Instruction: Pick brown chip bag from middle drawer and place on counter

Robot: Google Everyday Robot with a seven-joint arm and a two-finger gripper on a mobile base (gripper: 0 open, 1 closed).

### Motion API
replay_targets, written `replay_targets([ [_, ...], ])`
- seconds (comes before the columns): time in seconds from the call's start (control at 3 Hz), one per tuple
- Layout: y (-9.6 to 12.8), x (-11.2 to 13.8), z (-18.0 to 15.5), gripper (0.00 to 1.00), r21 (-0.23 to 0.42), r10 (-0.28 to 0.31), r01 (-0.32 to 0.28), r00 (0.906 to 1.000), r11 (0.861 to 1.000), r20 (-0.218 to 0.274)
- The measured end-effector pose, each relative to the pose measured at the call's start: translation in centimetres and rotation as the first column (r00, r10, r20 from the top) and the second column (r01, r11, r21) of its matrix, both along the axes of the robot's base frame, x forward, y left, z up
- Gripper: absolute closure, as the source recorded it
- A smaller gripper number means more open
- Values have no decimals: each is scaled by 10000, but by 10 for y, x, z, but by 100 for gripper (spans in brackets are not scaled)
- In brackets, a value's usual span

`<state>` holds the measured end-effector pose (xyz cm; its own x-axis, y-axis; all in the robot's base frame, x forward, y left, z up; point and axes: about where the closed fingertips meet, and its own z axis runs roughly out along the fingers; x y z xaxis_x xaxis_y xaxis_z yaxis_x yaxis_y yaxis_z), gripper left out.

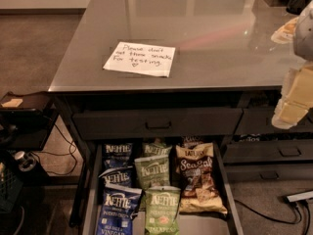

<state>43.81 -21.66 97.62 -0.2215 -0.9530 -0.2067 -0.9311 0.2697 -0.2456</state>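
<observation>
The brown chip bag (198, 177) lies face up in the right column of the open middle drawer (91, 195), its "Sea Salt" script showing and its tan-yellow lower part toward me. The counter (205, 28) spreads above the drawer and bears a white handwritten note (140, 58). My gripper (294, 99), with cream-coloured parts below a grey wrist, hangs at the right edge of the view over the counter's front right corner. It is well above and to the right of the brown bag and holds nothing that I can see.
Blue Kettle bags (117, 199) fill the drawer's left column and green Kettle bags (156, 180) the middle. A shut drawer (156, 123) sits above, with narrower handled drawers (288, 151) at right. A dark low stand (24, 106) is at left. Cables and a power strip (299, 196) lie on the floor.
</observation>
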Motion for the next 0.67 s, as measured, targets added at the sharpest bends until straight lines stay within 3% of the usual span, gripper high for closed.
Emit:
replay_targets([
  [0.33,0,0,0,0,2,1,-1,10000,10000,1],
  [0.67,4,-1,-24,0,321,125,-129,9999,9994,118],
])
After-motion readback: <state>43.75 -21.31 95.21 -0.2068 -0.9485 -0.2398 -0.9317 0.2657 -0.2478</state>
